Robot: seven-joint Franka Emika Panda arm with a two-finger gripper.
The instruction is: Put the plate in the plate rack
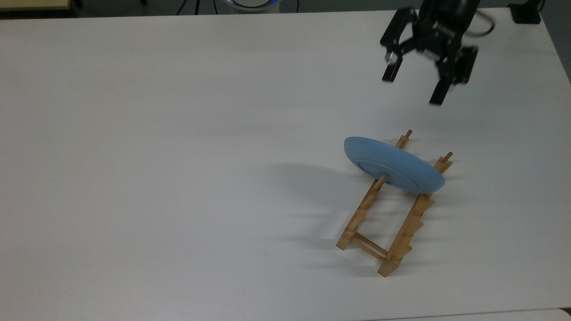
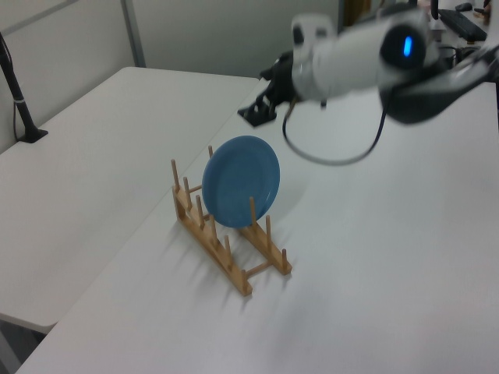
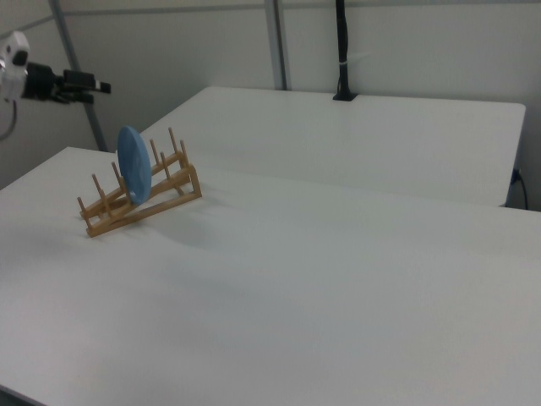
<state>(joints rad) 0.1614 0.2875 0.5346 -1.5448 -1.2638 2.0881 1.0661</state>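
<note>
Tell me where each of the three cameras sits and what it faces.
Top view: high, looking down on the white table; open gripper above the plate rack.
Left view: beside the table, looking along the rack; arm behind the plate.
Right view: low, across the table; gripper at the right view's left.
All share plate and rack.
</note>
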